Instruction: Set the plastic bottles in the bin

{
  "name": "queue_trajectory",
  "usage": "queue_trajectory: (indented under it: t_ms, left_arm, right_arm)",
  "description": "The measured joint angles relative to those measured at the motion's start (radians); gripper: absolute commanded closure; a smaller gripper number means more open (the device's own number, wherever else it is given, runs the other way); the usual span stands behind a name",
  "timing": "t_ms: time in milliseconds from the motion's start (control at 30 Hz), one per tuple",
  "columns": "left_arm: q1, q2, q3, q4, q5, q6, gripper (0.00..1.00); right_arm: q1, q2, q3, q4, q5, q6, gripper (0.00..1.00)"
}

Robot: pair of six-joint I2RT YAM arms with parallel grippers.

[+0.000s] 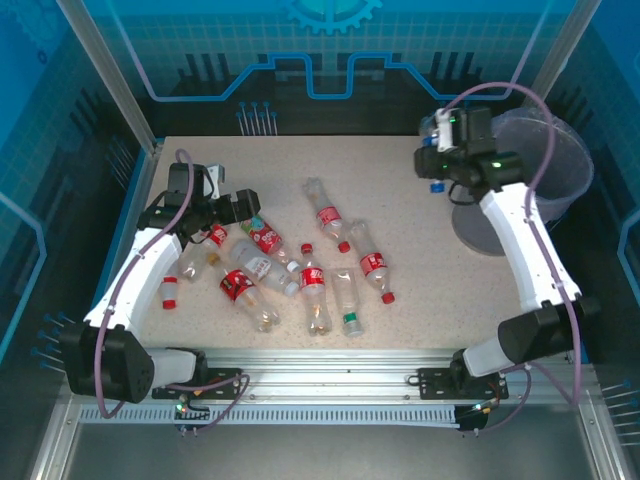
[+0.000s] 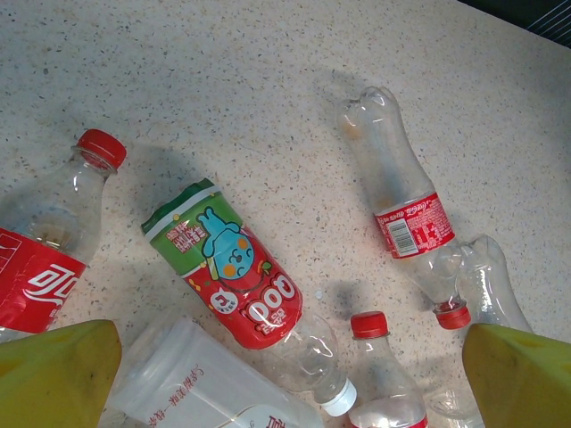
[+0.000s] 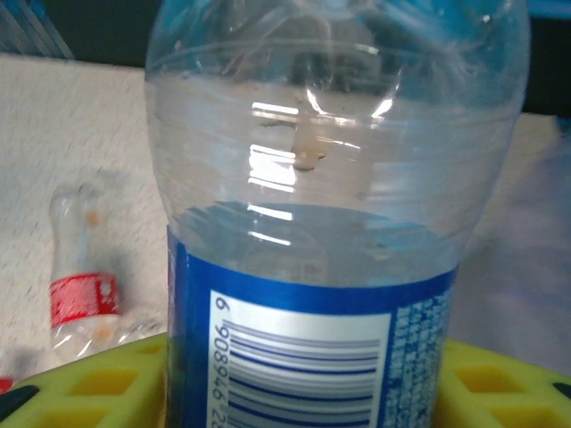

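R arm stretched far up-table, right gripper (image 1: 441,163) just beside the round translucent grey-lavender bin (image 1: 560,150) at the table's far right. Its jaws are clamped on a clear plastic bottle w/ blue label (image 3: 330,223) and barcode. L arm bent over the pile, left gripper (image 2: 285,379) pointing down, yellow fingers (image 2: 53,374) wide apart – holding nothing. Approx ten more clear bottles (image 1: 314,285), mostly red labels and caps – lying loose on the speckled beige table (image 1: 420,260), mid-left.

speckled beige table (image 1: 420,250) inside blue translucent panel walls (image 1: 100,60).
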Motion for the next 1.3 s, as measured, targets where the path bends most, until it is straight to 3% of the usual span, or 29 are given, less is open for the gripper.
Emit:
queue_trajectory:
  t_ms: [33,200,400,767,1300]
  left_arm:
    - [0.000,0.000,0.000,0.000,0.000,0.000,0.01]
    - [0.000,0.000,0.000,0.000,0.000,0.000,0.01]
    - [-0.002,0.000,0.000,0.000,0.000,0.000,0.01]
    - [-0.011,0.003,0.000,0.000,0.000,0.001,0.01]
    - [-0.013,0.023,0.000,-0.005,-0.002,0.019,0.01]
  right_arm:
    - [-0.024,-0.013,0.011,-0.005,0.010,-0.011,1.00]
    - [-0.082,-0.054,0.020,-0.031,0.063,-0.068,1.00]
    - [-0.227,-0.055,0.021,-0.053,0.080,-0.077,1.00]
    - [-0.455,-0.027,0.003,-0.002,0.021,-0.046,1.00]
    - [-0.477,0.266,0.009,0.039,-0.036,-0.024,1.00]
